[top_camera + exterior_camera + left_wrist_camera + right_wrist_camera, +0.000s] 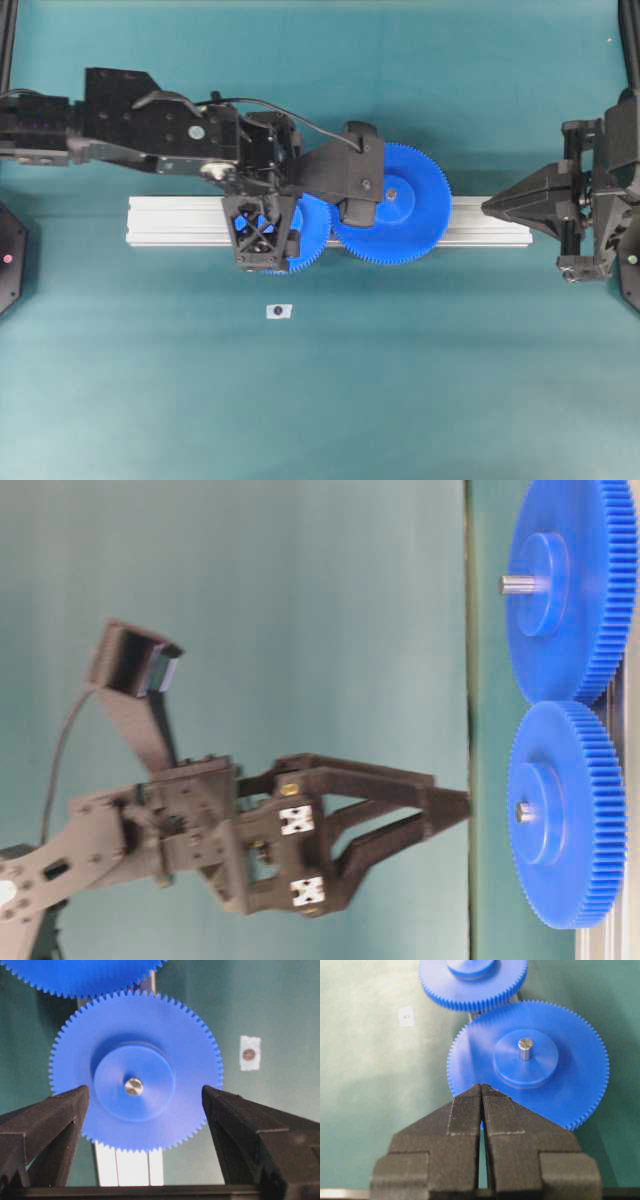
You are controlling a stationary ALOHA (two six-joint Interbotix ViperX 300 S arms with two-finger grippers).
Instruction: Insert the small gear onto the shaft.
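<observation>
the left gripper (145, 1105) hangs released, fingers wide apart either side of the small gear (136, 1071), which sits on the shaft (133, 1086) over the rail (180, 222); the right gripper (481, 1091) is clenched.

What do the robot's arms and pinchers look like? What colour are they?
Both arms are black. The left gripper has long wedge-shaped black fingers and a cross-braced frame, with a thin black cable looping over its arm. The right gripper tapers to a point; its finger pads are finely ribbed.
</observation>
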